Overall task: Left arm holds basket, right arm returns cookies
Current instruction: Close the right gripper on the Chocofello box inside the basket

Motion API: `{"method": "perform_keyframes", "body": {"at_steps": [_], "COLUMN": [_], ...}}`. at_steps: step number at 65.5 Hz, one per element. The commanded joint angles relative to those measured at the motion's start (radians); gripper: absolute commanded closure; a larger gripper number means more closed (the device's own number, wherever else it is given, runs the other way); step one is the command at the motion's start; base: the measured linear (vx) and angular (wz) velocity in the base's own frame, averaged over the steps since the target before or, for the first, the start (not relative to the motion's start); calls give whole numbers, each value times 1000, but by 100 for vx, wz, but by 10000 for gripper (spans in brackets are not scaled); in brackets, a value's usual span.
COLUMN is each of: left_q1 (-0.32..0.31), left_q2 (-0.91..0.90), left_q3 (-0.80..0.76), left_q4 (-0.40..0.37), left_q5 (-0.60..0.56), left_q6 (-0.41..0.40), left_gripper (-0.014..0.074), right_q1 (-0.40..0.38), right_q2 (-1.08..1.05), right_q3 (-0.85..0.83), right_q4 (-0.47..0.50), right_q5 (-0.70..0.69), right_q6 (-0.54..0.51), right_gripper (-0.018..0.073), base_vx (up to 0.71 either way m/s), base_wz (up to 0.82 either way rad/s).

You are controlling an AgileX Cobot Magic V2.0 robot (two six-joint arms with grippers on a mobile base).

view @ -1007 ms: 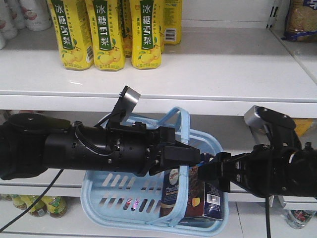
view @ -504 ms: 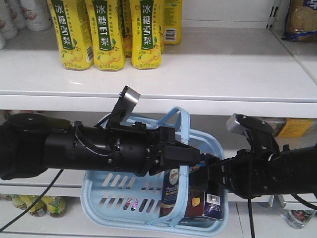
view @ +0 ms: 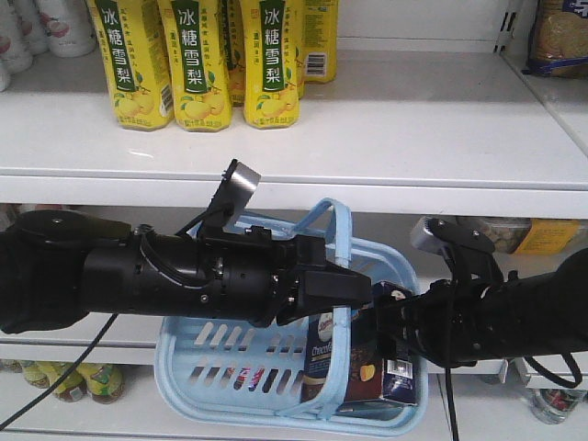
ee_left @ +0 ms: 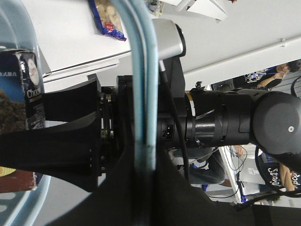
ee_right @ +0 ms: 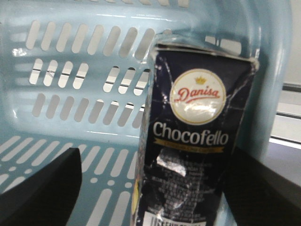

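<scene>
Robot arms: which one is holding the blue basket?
The left arm, its tool shut on the basket's handles. The right arm only reaches toward the cookies.

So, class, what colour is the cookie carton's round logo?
White logo, red lettering; best in right wrist view.

Front view, two close wrist views, shared basket (view: 184,377)

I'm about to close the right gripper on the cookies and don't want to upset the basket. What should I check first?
1. The left gripper is shut on the handles of the basket: ok.
2. The cookies stand upright in the basket: ok.
3. The right gripper straddles the cookies, fingers on both sides: ok.
4. Jaws open, with a gap beside one finger: ok.
5. Lift path clear of the handles: cannot tell.
</scene>
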Motion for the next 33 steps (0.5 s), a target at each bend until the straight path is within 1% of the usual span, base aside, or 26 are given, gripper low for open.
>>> {"method": "perform_keyframes", "body": {"at_steps": [1,15,33], "left_q1": [5,5,5], "left_q2": [-42,-42,-42], "left_q3": [-34,-34,-34], "left_q4": [-128,-128,-128], "left_q5": [1,1,1], "left_q6": [24,24,24], "left_gripper": [603,603,603], "right_q1": [1,1,1], "right_q2": [-16,-6,81], "right_q3": [-29,-29,-30], "right_q4": [50,149,210], "right_q5": [-37,-44,-51], "right_q6": [-48,-140,-212], "right_gripper": [-20,-20,-20], "base_vx": [0,0,0], "base_wz": [0,0,0]}}
